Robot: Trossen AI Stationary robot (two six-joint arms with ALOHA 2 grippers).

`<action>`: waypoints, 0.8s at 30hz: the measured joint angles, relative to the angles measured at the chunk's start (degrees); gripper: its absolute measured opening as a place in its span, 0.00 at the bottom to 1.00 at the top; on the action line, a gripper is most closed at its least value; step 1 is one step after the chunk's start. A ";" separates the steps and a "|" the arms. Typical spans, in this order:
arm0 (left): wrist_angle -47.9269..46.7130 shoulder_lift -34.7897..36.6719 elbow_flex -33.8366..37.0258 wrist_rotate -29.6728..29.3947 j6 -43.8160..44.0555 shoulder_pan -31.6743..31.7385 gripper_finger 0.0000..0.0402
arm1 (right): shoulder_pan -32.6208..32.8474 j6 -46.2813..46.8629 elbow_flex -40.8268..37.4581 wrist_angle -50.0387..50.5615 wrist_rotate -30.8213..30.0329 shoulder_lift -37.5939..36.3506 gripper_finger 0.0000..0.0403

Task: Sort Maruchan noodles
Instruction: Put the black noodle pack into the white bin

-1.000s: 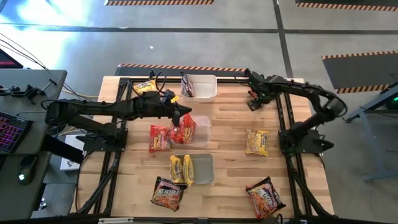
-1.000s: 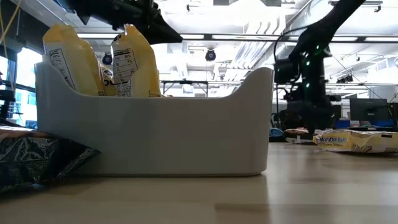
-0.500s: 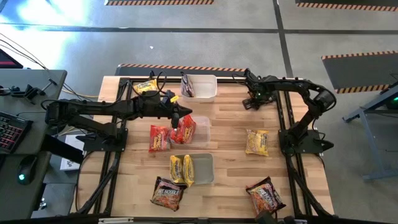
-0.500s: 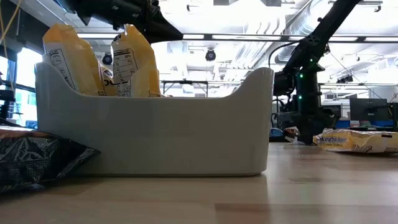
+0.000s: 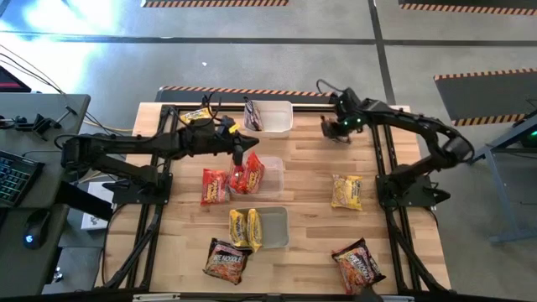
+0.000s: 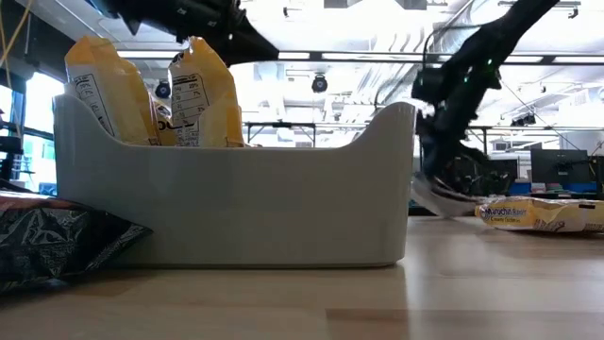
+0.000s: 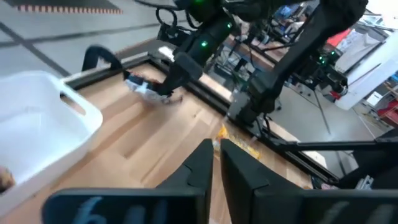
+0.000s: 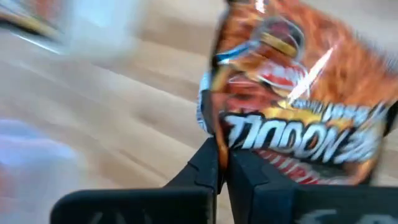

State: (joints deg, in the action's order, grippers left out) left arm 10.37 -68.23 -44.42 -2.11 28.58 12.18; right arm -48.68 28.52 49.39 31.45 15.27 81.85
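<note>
Pinching orange noodle pkt [image 8: 298, 118], right claw [image 8: 222, 163] at far edge; left claw [image 7: 214, 152] pressed together.

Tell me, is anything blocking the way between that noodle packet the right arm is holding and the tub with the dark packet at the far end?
Nothing visible does. The right gripper pinches a dark orange noodle packet near the table's far edge, and only bare wood lies between it and the far tub. The left gripper hovers farther in, over the red packets' tub.

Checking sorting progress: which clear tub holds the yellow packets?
The near tub, closest to the table's front edge, holds two yellow packets. The middle one holds red; the far one a dark packet.
</note>
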 joint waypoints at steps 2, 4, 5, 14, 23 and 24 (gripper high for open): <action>-0.12 0.00 -0.89 -0.13 -0.83 0.27 0.09 | 0.69 4.02 0.00 -4.44 2.64 -2.09 0.01; -0.21 0.00 -1.71 -0.69 -1.57 0.55 0.13 | 1.76 7.70 0.00 -8.86 4.01 -3.76 0.00; -0.16 0.00 -2.14 -1.15 -1.90 0.61 0.15 | 2.40 9.83 0.00 -11.39 4.45 -4.30 0.00; -0.28 0.00 -2.84 -6.17 -1.83 0.61 0.36 | 8.86 23.01 0.00 -30.50 3.17 -5.12 0.00; 0.77 -5.10 -2.86 -7.33 2.56 0.59 0.48 | 12.62 29.51 0.00 -39.82 -0.76 -5.12 0.00; 1.70 -6.23 -2.86 -7.44 3.22 0.59 0.48 | 12.94 30.00 0.00 -40.84 -1.33 -5.12 0.00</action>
State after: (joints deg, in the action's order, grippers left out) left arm 12.07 -74.45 -47.29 -9.55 31.80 12.78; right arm -35.75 58.51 49.39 -9.39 13.94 76.73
